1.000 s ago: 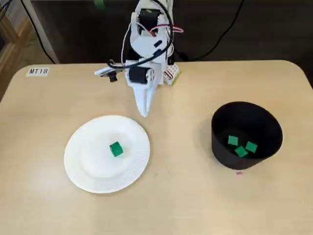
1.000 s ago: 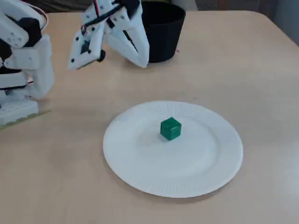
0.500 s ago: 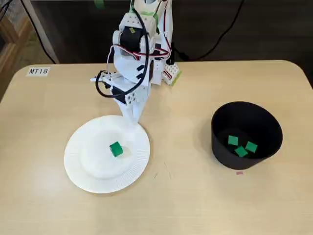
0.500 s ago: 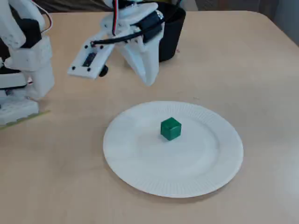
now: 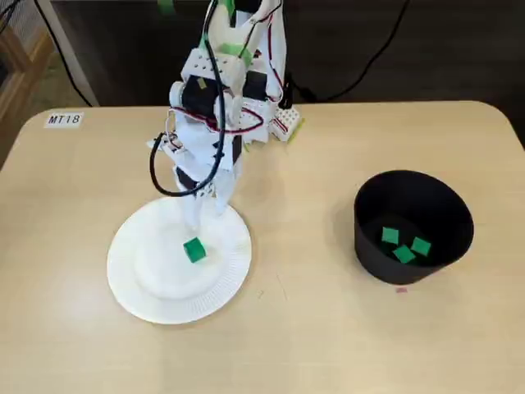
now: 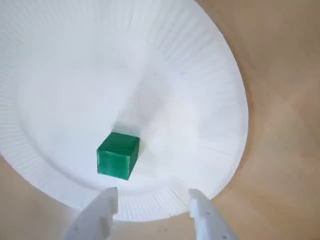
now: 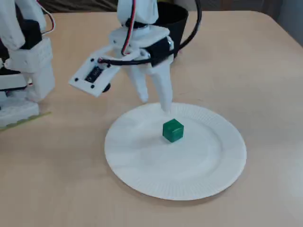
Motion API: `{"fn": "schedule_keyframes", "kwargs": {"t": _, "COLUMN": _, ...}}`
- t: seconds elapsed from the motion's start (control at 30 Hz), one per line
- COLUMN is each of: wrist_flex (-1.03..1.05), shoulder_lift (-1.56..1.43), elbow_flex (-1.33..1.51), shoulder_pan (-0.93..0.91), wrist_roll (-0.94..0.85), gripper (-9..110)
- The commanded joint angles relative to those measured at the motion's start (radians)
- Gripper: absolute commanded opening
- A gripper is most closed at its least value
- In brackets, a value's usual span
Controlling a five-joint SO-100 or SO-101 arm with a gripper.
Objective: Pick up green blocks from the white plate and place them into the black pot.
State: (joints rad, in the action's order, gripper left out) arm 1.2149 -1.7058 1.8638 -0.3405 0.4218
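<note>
One green block [image 5: 194,249] [image 6: 117,155] [image 7: 173,130] lies near the middle of the white plate [image 5: 148,283] [image 6: 190,100] [image 7: 208,161]. My gripper [image 5: 206,213] [image 6: 152,196] [image 7: 154,103] hangs open over the plate's back rim, just behind the block and apart from it, with nothing between its fingers. The black pot [image 5: 410,197] stands at the right in a fixed view and holds three green blocks [image 5: 402,245]. In another fixed view the pot [image 7: 177,23] is behind the arm, mostly hidden.
The arm's white base [image 7: 23,71] stands at the left in a fixed view. A label reading MT18 [image 5: 64,120] is stuck near the table's back left corner. Cables run behind the table's rear edge.
The arm has swung from the table's middle toward the plate and lowered. The gripper went from shut to open, now over the plate's rim. The block has not moved.
</note>
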Motion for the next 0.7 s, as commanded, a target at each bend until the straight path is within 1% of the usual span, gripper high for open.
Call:
{"fn": "schedule_keyframes", "kwargs": {"t": 0.0, "wrist_flex": 0.000, "shoulder_lift": 0.023, "elbow_flex": -0.069, "shoulder_pan": -0.011, "wrist_roll": -0.012, "gripper": 23}}
{"fn": "schedule_keyframes", "kwargs": {"t": 0.2, "wrist_flex": -0.041, "shoulder_lift": 0.126, "elbow_flex": -0.167, "shoulder_pan": -0.023, "wrist_roll": -0.049, "gripper": 26}}
{"fn": "schedule_keyframes", "kwargs": {"t": 0.4, "wrist_flex": -0.069, "shoulder_lift": 0.241, "elbow_flex": -0.241, "shoulder_pan": -0.031, "wrist_roll": -0.069, "gripper": 26}}
{"fn": "schedule_keyframes", "kwargs": {"t": 0.67, "wrist_flex": -0.055, "shoulder_lift": 0.360, "elbow_flex": -0.345, "shoulder_pan": -0.041, "wrist_roll": -0.069, "gripper": 26}}
